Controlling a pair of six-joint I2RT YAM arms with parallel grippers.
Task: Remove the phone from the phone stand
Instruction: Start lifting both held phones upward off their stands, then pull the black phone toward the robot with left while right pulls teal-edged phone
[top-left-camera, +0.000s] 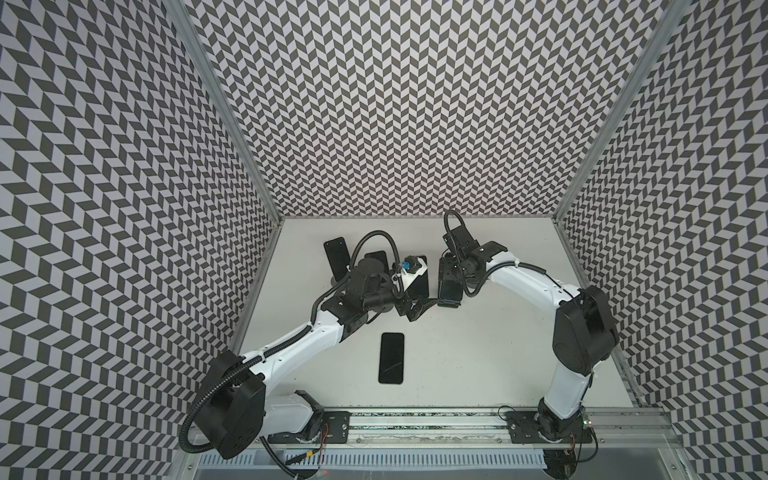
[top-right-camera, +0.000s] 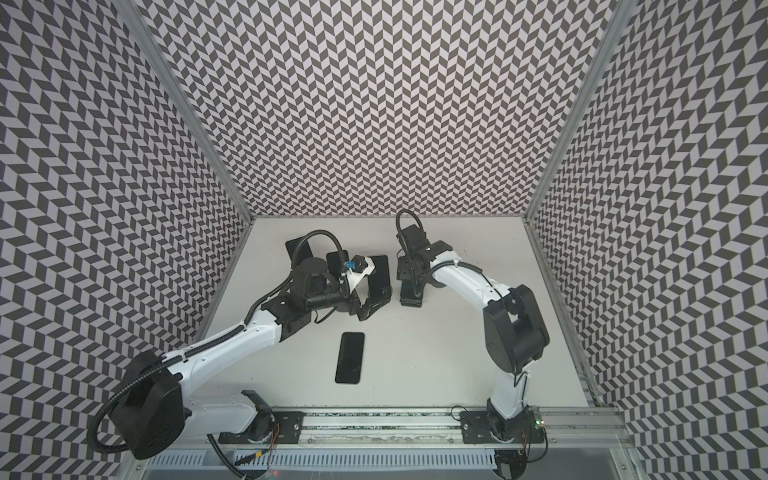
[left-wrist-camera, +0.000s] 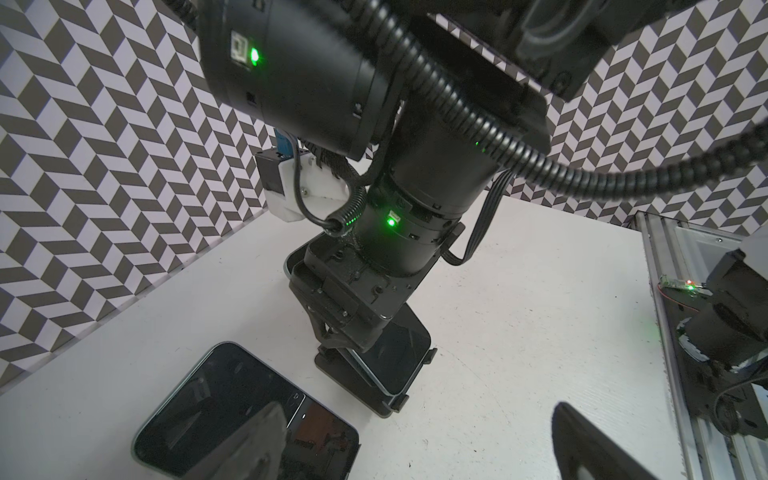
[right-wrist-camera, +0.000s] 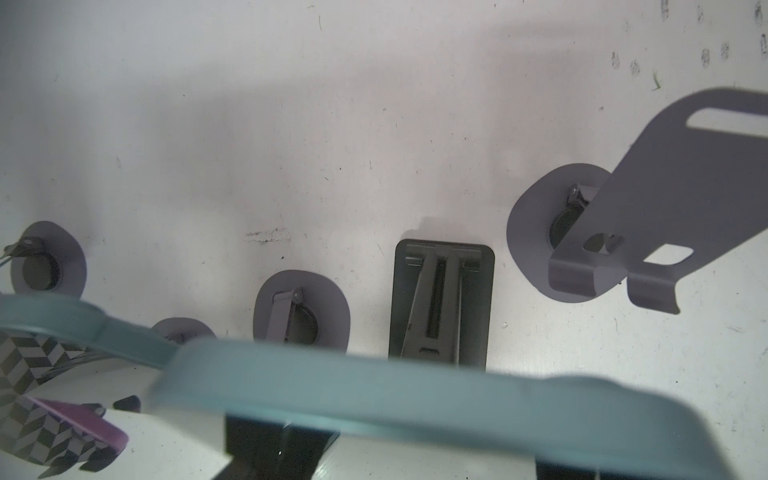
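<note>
The right gripper (left-wrist-camera: 351, 345) squeezes the phone (left-wrist-camera: 399, 353), which is not yet out of the phone stand (left-wrist-camera: 365, 390). The left gripper (left-wrist-camera: 415, 415) hangs wide open nearby. Next it looks like a slow lift up

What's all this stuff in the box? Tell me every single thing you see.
flat phone: one, black, lying on the table near the front.
held phone: one, teal case, at the black stand.
leaning phones: three, dark, on stands at the back left; two partly hidden by the left arm.
black stand: one, black, mid-back of the table.
grey stands: four, grey, beside the black stand; one empty.
table: one, white, booth floor.
walls: three, black-and-white chevrons, around the table.
rail: one, silver, front edge.
arms: two, white and black, on the rail.
left fingers: open, black, by a leaning phone.
right fingers: shut, black, on the held phone.
</note>
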